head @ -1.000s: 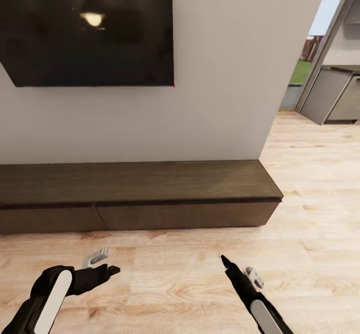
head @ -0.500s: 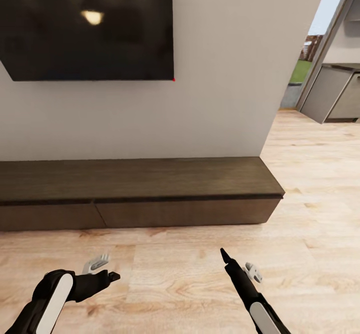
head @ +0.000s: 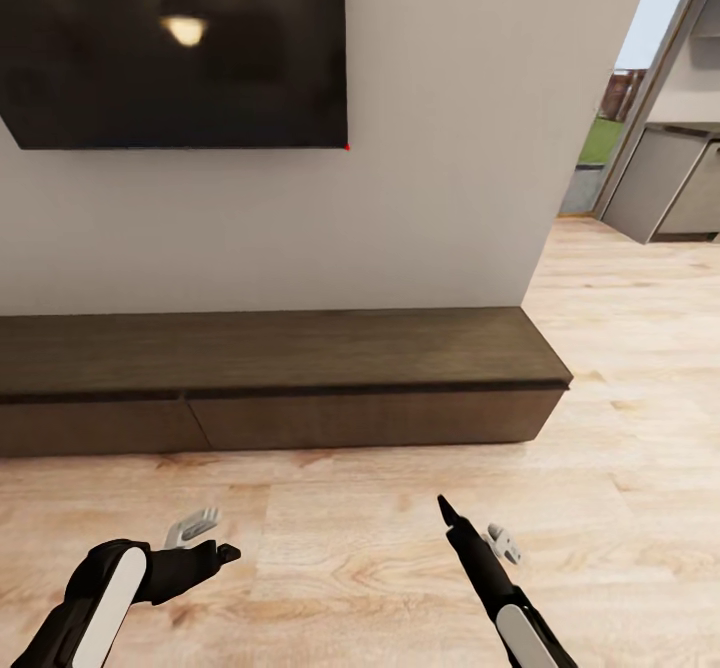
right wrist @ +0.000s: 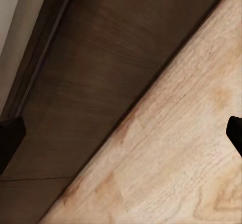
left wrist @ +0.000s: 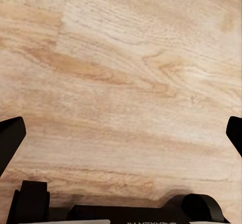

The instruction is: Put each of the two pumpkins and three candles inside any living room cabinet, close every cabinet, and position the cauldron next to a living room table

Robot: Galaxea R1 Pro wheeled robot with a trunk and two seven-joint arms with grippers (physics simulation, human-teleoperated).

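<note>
The view has tilted down a little, so the cabinet (head: 280, 378) sits higher than before. Left gripper (head: 205, 538) and right gripper (head: 470, 533) hover over the floor (head: 360, 548), jaws spread open and empty.

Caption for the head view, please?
Both empty grippers, left and right, hover over wood floor facing the closed dark-brown cabinet under a wall-mounted TV.

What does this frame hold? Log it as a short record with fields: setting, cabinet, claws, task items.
setting: wood floor before a white wall with a dark TV
cabinet: low, dark brown, against the wall, drawer fronts shut, top bare
left claw: open, empty, over the floor
right claw: open, empty, aimed toward the cabinet
task items: no pumpkins, candles or cauldron in sight
background: grey cupboards through the opening at right
</note>
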